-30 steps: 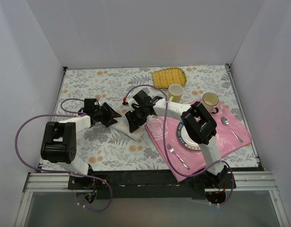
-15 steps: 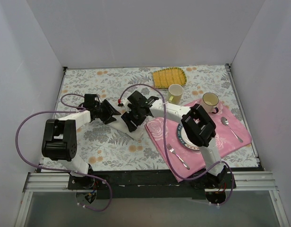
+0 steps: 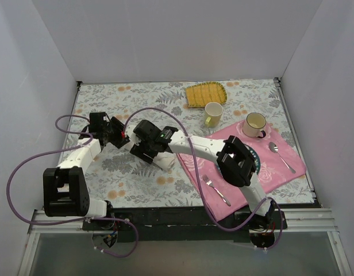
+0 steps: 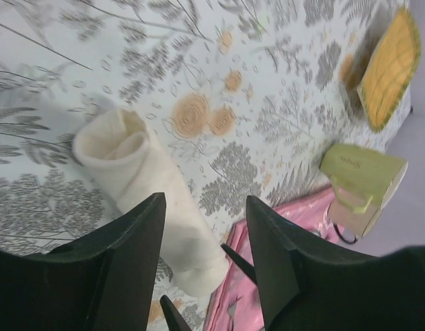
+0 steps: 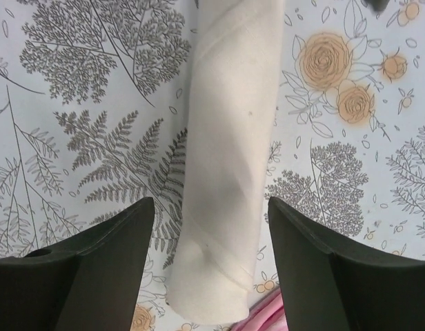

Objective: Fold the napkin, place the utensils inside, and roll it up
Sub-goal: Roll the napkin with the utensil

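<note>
The cream-white napkin (image 5: 230,152) lies rolled into a tube on the floral tablecloth, one end touching the edge of the pink placemat. In the top view only its ends show (image 3: 163,163), the rest under my right arm. My right gripper (image 5: 211,207) is open and hovers above the roll, one finger on each side, not touching it (image 3: 147,148). My left gripper (image 4: 202,205) is open and empty, to the left of the roll's other end (image 4: 140,186), apart from it (image 3: 118,135). The gold utensil is not in view.
The pink rose-patterned placemat (image 3: 280,167) lies at the right with a silver fork (image 3: 215,190), a silver spoon (image 3: 279,154) and a cream mug (image 3: 255,123). A green mug (image 3: 213,112) and yellow ribbed mat (image 3: 206,94) stand behind.
Both arms have shifted to the left. My left gripper has drawn back from the roll toward the left wall. My right gripper has moved left along the roll.
</note>
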{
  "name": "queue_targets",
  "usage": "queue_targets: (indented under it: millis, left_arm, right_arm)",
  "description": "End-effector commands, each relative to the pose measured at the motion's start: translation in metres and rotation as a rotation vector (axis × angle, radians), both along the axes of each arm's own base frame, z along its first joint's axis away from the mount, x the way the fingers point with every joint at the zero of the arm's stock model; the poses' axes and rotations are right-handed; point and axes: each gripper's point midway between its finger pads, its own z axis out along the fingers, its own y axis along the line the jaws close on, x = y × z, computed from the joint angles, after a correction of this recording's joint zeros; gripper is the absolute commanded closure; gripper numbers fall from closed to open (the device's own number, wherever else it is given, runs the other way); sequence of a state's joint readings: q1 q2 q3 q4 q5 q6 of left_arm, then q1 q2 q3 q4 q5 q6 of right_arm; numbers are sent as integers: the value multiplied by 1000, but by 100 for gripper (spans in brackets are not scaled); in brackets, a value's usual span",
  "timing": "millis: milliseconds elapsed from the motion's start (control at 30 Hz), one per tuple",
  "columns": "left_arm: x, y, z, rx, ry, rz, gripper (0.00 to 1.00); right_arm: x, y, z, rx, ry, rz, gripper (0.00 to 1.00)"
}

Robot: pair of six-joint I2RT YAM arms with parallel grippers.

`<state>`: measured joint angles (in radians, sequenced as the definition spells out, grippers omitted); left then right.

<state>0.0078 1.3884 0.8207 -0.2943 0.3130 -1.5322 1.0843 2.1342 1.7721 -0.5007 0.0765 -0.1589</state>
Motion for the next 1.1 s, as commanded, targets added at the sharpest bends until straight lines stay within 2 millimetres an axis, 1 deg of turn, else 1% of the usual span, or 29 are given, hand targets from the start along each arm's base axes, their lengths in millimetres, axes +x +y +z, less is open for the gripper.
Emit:
queue_targets:
  millis: [0, 33, 133, 200, 233, 300, 367, 433, 467, 600, 667, 733, 767, 933, 1033, 1067]
  left_arm:
    - [-4, 40, 10, 36, 35, 218, 50]
    - [-4, 51, 11, 37, 41, 268, 50]
    - [-8, 65, 10, 34, 66, 333, 50]
    - [-12, 71, 8, 40, 89, 360, 49]
    - [-13, 74, 7, 38, 96, 374, 49]
    - [-15, 76, 3, 37, 113, 393, 49]
    - [-17, 76, 1, 32, 122, 396, 49]
    - [-18, 75, 0, 28, 124, 390, 49]
    - [-17, 75, 0, 29, 122, 386, 49]
    - [-17, 74, 1, 25, 115, 375, 49]
    - [-17, 75, 1, 27, 115, 377, 49]
    - [-18, 75, 0, 31, 114, 377, 49]
    - [-19, 76, -1, 31, 116, 377, 49]
    - [-21, 76, -4, 30, 123, 378, 49]
    - [-22, 77, -4, 32, 122, 381, 49]
    - [-22, 78, -5, 34, 123, 381, 49]
  right_arm:
    - [11, 16, 8, -7, -116, -9, 27]
    - [8, 17, 3, -16, -117, -5, 27]
    - [6, 19, -6, -32, -125, 0, 28]
    - [8, 18, -11, -44, -134, -5, 29]
    - [6, 17, -17, -57, -137, 0, 29]
    - [9, 17, -21, -62, -157, -7, 29]
    - [8, 13, -30, -85, -168, -4, 30]
    - [12, 11, -36, -109, -197, -9, 32]
    - [11, 9, -41, -123, -206, -5, 35]
    - [14, 5, -49, -159, -259, -17, 40]
    - [15, 4, -53, -168, -267, -21, 47]
    - [17, 2, -56, -181, -284, -35, 51]
    - [19, 2, -56, -182, -289, -39, 56]
    - [24, 1, -60, -185, -317, -62, 65]
    - [28, 2, -60, -184, -338, -77, 72]
    - [30, 2, -59, -182, -341, -81, 76]
